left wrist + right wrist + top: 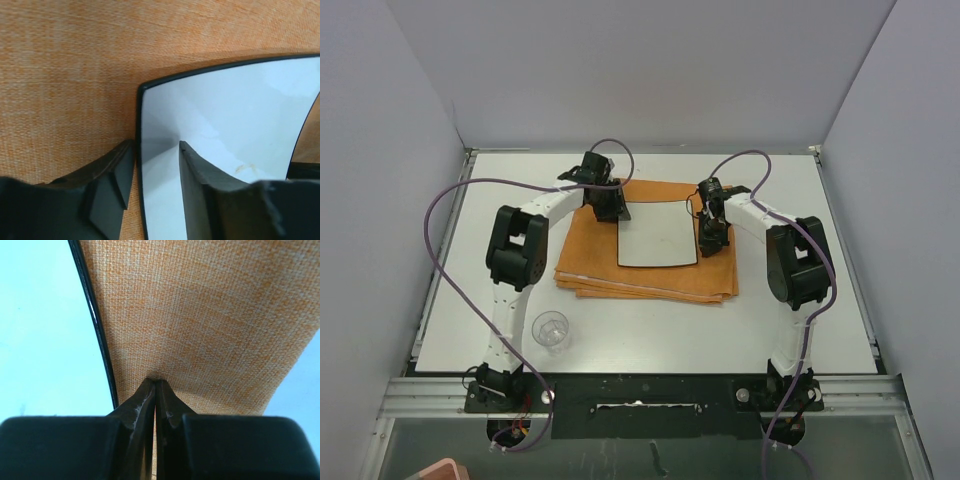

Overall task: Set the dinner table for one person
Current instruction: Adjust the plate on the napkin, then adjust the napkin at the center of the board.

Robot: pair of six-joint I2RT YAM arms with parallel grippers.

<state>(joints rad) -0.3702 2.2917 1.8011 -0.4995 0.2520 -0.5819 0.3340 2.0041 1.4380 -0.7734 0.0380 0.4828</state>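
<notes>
The off-white dinner table point(650, 335) carries a folded orange cloth mat point(590, 260) with a square white plate point(658, 235) lying on it. My left gripper point(610, 210) is at the plate's far left corner. In the left wrist view it point(156, 143) is open, one finger over the mat point(70, 75) and the other over the plate point(235, 110), straddling its dark rim. My right gripper point(710, 240) is just right of the plate. In the right wrist view it point(155, 381) is shut, with its tips touching the mat point(200, 315) beside the plate's edge point(45, 330).
A clear drinking glass point(551, 329) stands on the table near the left arm's base, in front of the mat. Grey walls close in the table at the back and sides. A pale strip of tabletop point(305, 385) shows past the mat's edge.
</notes>
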